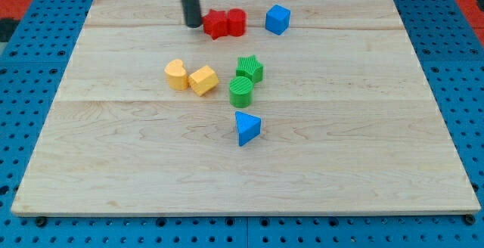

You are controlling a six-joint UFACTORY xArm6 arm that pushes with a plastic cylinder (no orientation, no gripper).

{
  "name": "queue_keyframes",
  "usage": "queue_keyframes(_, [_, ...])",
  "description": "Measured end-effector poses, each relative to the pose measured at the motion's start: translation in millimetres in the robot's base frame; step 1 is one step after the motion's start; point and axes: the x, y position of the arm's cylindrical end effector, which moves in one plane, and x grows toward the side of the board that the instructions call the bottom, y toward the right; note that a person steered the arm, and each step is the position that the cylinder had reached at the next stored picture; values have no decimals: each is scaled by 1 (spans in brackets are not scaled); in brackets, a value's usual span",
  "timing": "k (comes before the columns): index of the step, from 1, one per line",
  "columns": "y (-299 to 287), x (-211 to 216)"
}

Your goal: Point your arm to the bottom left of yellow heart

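Our rod comes straight down from the view's top, upright and dark, and our tip [193, 25] rests on the wooden worktop [113, 165] near its top edge, left of centre. We carry no claw, so there is nothing to call apart or together. Our tip stands just left of the red star [215, 24], which touches the red cylinder [237, 22]; the blue cube [277, 19] sits a little further right. The yellow heart [176, 74] lies below our tip, nearer the worktop's middle, touching a second yellow block [203, 80]. To their right sit the green star [249, 69] and green cylinder [241, 91], with the blue triangle [246, 128] below. We can read no writing anywhere.
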Motion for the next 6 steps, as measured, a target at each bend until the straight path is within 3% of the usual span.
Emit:
queue_keyframes(2, [49, -3])
queue_keyframes(3, [5, 2])
queue_keyframes(4, [-12, 66])
queue_keyframes(5, [-15, 104])
queue_keyframes(6, [-72, 121])
